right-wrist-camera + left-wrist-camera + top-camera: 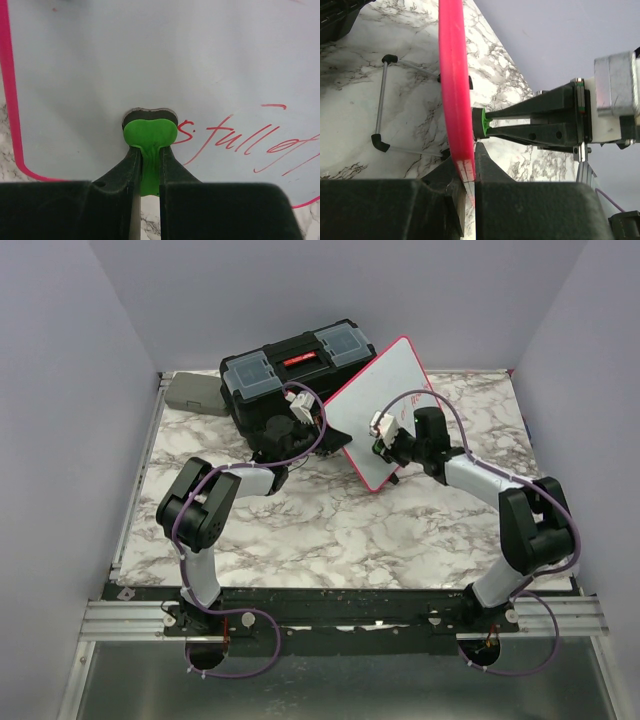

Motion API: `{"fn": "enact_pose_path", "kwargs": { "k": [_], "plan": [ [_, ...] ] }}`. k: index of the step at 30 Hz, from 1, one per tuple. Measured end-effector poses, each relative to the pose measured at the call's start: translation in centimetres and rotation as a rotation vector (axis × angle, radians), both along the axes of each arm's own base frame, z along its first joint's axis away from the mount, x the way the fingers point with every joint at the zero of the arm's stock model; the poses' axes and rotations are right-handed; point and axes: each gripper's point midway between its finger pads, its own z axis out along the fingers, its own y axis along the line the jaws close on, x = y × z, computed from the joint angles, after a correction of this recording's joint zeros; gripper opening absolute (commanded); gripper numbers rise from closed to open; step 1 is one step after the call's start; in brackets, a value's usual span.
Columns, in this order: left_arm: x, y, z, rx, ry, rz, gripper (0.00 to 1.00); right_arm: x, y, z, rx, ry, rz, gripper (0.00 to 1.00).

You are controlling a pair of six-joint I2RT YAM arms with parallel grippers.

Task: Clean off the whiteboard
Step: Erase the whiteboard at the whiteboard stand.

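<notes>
Right wrist: your right gripper (149, 165) clamped on green eraser (150, 132) against whiteboard (150, 60); left gripper (470, 172) clamps its frame (454, 75). Board tilted just right of toolbox (295, 365). Wiping step, by look; next, sweep across red writing (240, 142).

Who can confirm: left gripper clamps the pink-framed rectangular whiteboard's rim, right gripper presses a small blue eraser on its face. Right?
Wrong colour: the small eraser in the right gripper is green, not blue, per the right wrist view. The left gripper does clamp the rim of the pink-framed rectangular whiteboard.
</notes>
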Motion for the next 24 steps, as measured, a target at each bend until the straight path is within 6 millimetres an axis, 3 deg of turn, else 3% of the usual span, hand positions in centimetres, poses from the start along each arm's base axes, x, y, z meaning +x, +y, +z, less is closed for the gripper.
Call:
{"fn": "enact_pose_path", "kwargs": {
  "k": [7, 16, 24],
  "plan": [
    [0.0, 0.0, 0.0, 0.0, -0.001, -0.003, 0.0, -1.7, 0.4, -0.8, 0.013, 0.02, 0.056, 0.01],
    [0.0, 0.0, 0.0, 0.0, -0.001, 0.001, 0.0, -1.2, 0.2, -0.9, 0.146, 0.078, -0.124, 0.01],
    [0.0, 0.0, 0.0, 0.0, 0.0, 0.001, 0.0, -1.5, 0.3, -0.9, 0.09, 0.054, -0.055, 0.01]
  ]
}}
